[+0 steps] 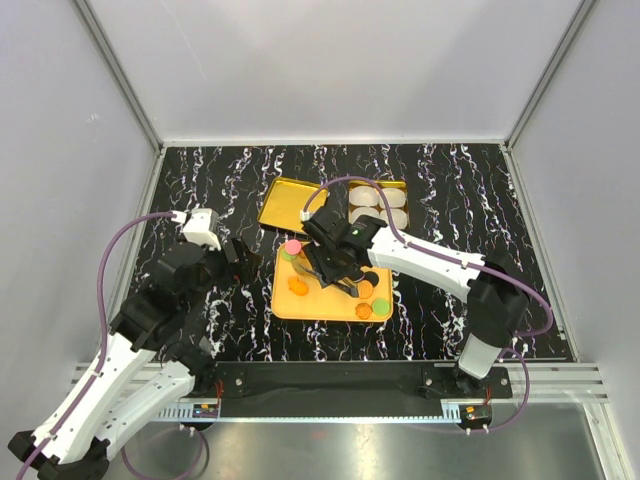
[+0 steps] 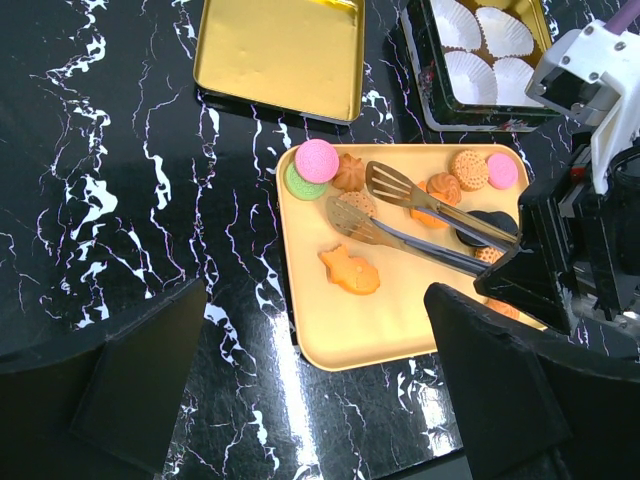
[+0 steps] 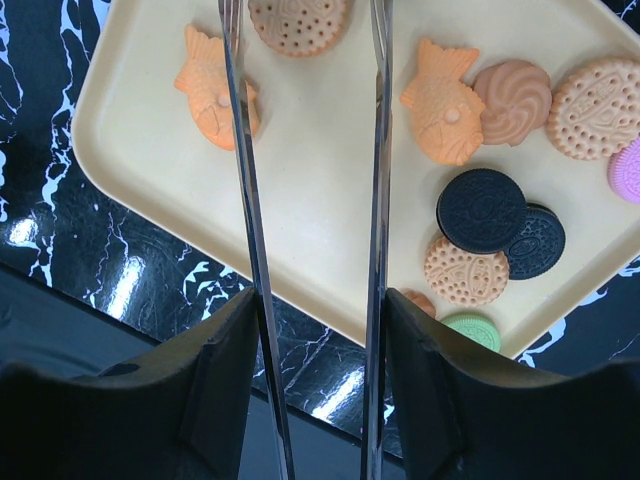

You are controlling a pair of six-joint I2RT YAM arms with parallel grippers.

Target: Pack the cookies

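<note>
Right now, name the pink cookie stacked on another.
The pink cookie at the tray corner, overlapping a green cookie; the other pink cookie lies flat beside a tan biscuit.

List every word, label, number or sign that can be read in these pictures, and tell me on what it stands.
None: no readable text in any view.
black cookies: raised pattern on top, too blurred to read as letters.
round orange cookies: only dots and rims.
tray, tongs, gold lid, tin: no print visible.
</note>
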